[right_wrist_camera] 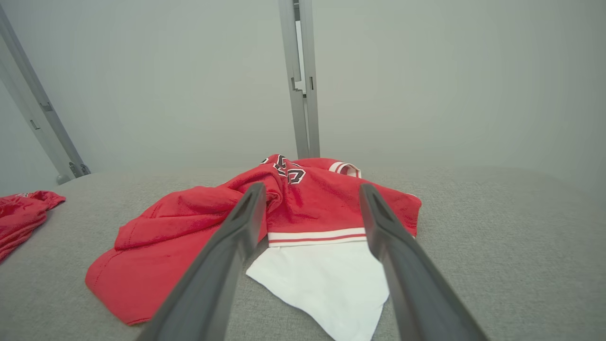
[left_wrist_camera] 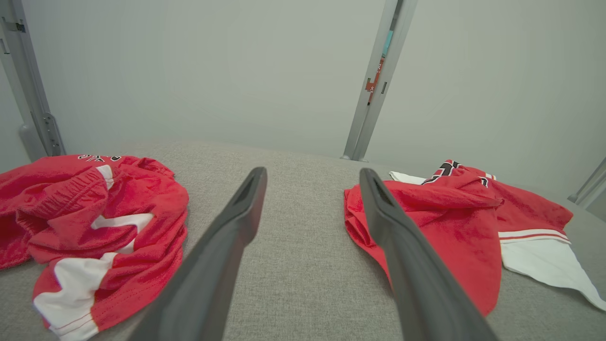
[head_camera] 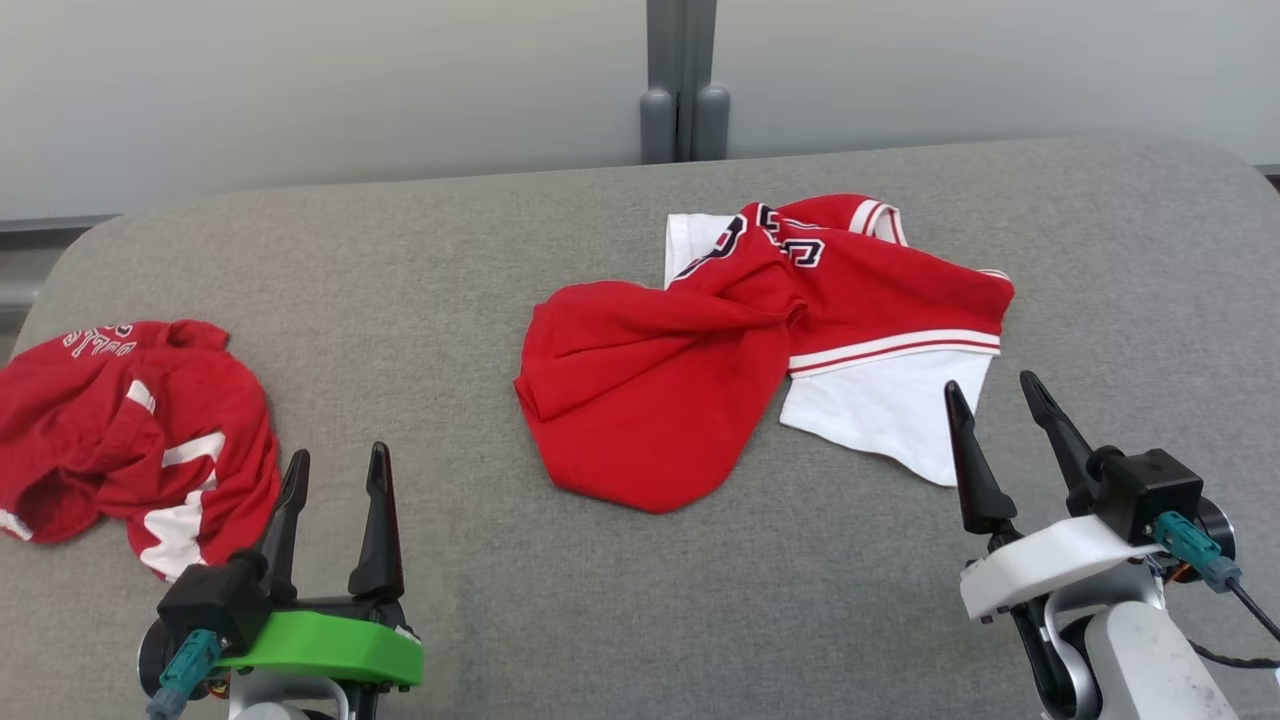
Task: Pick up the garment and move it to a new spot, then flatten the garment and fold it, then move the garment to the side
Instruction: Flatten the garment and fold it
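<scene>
- Red cloth with white patches and white lettering, a second garment [head_camera: 130, 430], lies crumpled at the far left of the counter [head_camera: 480, 300], with its near edge just beside the left claw.
- Left claw [head_camera: 338, 452], on a green mount, hovers at the near left with both dark fingers spread and nothing between them. The left wrist view shows bare grey fabric in the gap.
- Red-and-white jersey [head_camera: 740, 350], the garment of the task, sits around the middle of the counter, slightly to the right and well apart from the second garment. It is bunched and twisted, with dark numerals at its far end, a striped white-and-red band across it and a white panel spilling toward the near right.
- Right claw [head_camera: 989, 380], on a white mount, stands released, its fingers apart and empty. Their tips are at the white panel's near corner; whether they touch it cannot be told.
- Grey woven fabric covers the counter, which has rounded far corners.
- Pale grey wall panels stand behind it, joined by a grey upright post [head_camera: 683, 80].
</scene>
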{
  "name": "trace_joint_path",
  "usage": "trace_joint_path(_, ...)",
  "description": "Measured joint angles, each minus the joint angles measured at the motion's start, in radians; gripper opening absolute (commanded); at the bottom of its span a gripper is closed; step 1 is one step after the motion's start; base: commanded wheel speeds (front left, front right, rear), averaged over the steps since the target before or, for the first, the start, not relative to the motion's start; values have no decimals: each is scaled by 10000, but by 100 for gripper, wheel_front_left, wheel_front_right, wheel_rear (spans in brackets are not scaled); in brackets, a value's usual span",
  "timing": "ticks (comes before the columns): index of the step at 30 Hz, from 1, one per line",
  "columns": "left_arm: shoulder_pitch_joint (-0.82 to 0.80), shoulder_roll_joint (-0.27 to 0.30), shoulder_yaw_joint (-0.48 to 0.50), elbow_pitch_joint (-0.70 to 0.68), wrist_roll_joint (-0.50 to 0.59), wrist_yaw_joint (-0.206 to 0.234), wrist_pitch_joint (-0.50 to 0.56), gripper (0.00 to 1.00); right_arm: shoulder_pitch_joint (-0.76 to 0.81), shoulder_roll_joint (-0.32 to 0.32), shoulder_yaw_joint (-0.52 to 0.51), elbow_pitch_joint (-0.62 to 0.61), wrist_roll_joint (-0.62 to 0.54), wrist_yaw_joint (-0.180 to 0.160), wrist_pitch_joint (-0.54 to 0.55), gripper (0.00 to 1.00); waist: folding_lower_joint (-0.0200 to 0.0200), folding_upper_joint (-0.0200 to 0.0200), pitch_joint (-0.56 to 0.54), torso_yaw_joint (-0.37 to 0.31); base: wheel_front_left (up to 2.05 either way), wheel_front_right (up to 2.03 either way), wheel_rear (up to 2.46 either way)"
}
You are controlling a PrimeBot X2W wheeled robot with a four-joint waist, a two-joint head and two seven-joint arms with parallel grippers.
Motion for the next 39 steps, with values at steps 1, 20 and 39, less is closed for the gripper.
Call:
trace_joint_path(1, 5, -2, -12, 4, 6, 0, 0, 100, 107, 38, -79, -128, -33, 0, 75, 100, 0, 0, -50, -76, 0, 0, 0)
trace_joint_path(20, -1443, 190, -663, 1616, -391, -2, 213, 100, 507, 437, -81, -1181, -134, 0, 800, 100, 0, 0, 268, -645, 0, 0, 0)
trace_joint_path(39, -8021, 867, -1237, 6606, -1687, 73, 4869, 100, -1005, 541, 1248, -748, 146, 0, 282, 100, 0, 0, 2590, -1925, 0, 0, 0)
